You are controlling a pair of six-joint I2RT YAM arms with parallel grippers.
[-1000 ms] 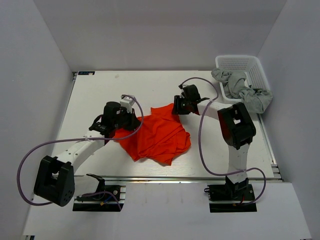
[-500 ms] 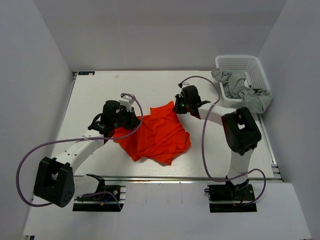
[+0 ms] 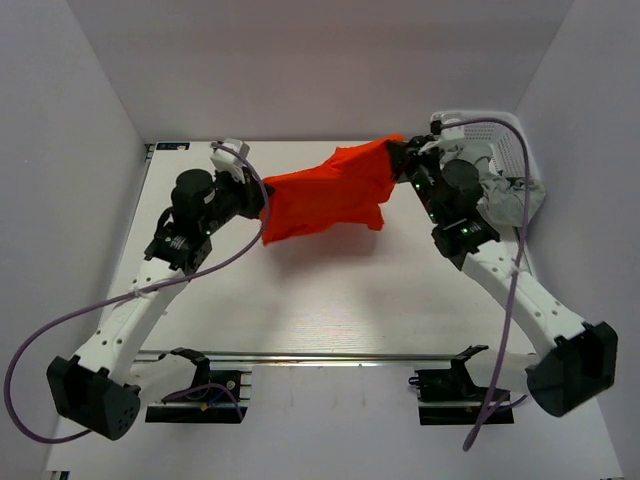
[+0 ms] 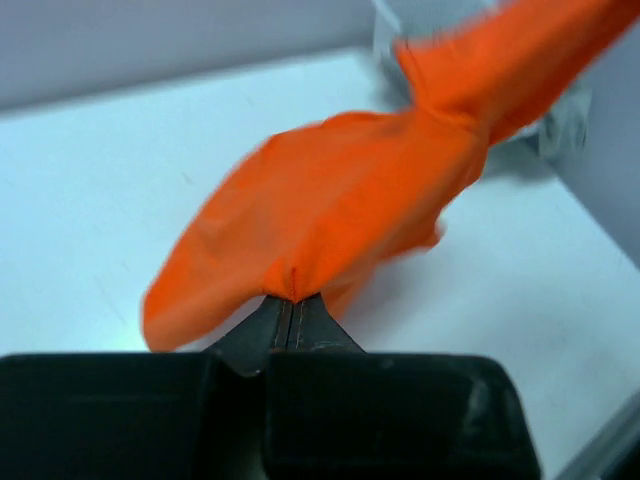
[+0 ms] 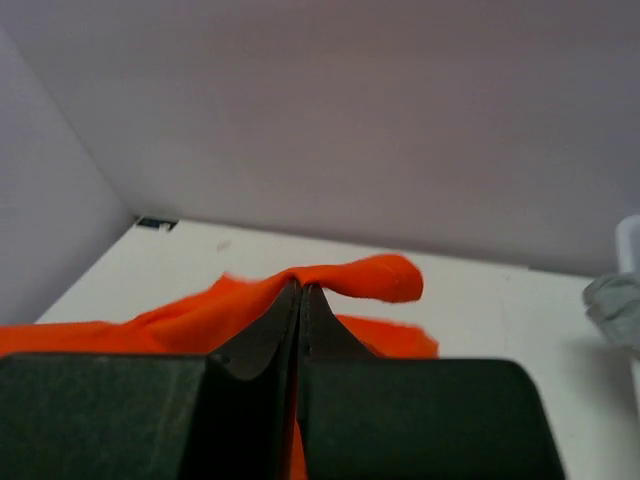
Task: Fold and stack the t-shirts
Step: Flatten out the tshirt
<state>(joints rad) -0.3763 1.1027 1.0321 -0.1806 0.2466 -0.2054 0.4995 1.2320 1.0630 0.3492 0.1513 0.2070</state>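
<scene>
The orange-red t-shirt [image 3: 328,192] hangs stretched in the air between both arms, above the far part of the table. My left gripper [image 3: 262,196] is shut on its left edge; in the left wrist view the cloth [image 4: 340,215] bunches out from the closed fingertips [image 4: 292,300]. My right gripper [image 3: 400,152] is shut on the shirt's right end, and a fold of the orange-red cloth [image 5: 350,278] curls over the closed tips [image 5: 300,288]. Pale grey t-shirts [image 3: 510,195] spill from the basket behind the right arm.
The white lattice basket [image 3: 515,150] stands at the far right corner, partly hidden by the right arm. The white table [image 3: 330,300] lies below the lifted shirt. Grey walls enclose the left, far and right sides. Purple cables loop off both arms.
The right gripper shut on the orange-red shirt's far edge. Both arms then rose and spread apart, lifting the shirt off the table and stretching it toward the back.
</scene>
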